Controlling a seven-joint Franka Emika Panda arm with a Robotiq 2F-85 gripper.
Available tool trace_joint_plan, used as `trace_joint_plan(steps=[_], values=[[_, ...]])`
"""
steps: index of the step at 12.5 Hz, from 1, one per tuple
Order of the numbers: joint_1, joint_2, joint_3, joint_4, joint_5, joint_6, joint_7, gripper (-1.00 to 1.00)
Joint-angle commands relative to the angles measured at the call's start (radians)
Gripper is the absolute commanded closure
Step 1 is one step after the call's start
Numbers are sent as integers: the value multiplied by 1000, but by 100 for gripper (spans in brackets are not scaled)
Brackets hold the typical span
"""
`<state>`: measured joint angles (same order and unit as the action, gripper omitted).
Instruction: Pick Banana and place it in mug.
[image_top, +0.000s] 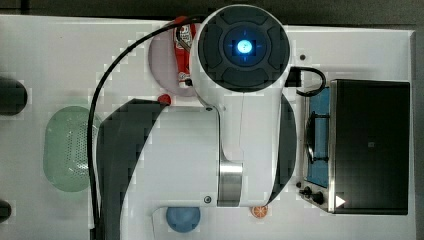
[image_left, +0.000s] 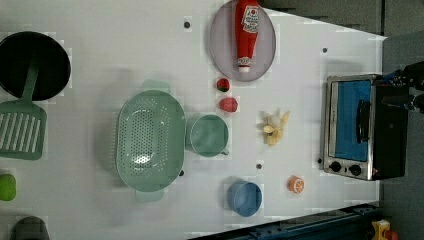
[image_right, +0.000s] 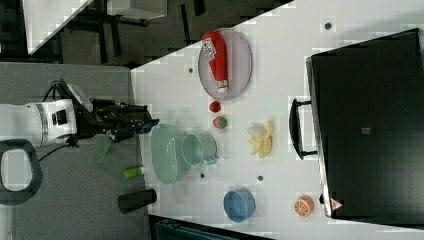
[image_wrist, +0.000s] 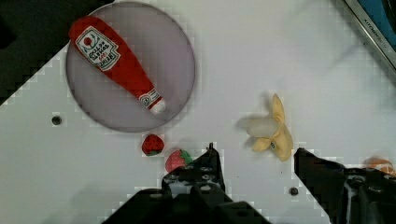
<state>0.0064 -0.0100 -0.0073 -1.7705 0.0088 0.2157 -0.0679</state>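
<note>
**We are hovering open-handed over the banana, with the mug waiting empty beyond it**

We are taking the toaster oven (image_left: 357, 127) as our landmark: the colander (image_left: 150, 141) is lying empty far from it, the grey plate (image_left: 242, 41) is carrying only the ketchup bottle (image_left: 246, 32), the blue bowl (image_left: 245, 198) is sitting empty, and the mug (image_left: 209, 135) is standing empty against the colander's oven-facing side. The banana (image_left: 275, 128) is lying on the bare table between mug and oven, nearer the oven, half peeled. In the wrist view our gripper (image_wrist: 256, 158) is hanging above it with the fingers spread wide and nothing between them; the banana (image_wrist: 271, 133) is sitting just ahead of the gap. Its long axis looks to be running roughly across the line between the fingers, so we are judging a short advance and descent to be what is needed.
</note>
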Motion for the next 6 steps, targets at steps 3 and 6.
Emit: trace_joint_plan(steps=[3, 6], values=[[-31, -286, -11, -297, -36, -7, 73, -99], [-30, -256, -7, -310, -36, 11, -64, -100]])
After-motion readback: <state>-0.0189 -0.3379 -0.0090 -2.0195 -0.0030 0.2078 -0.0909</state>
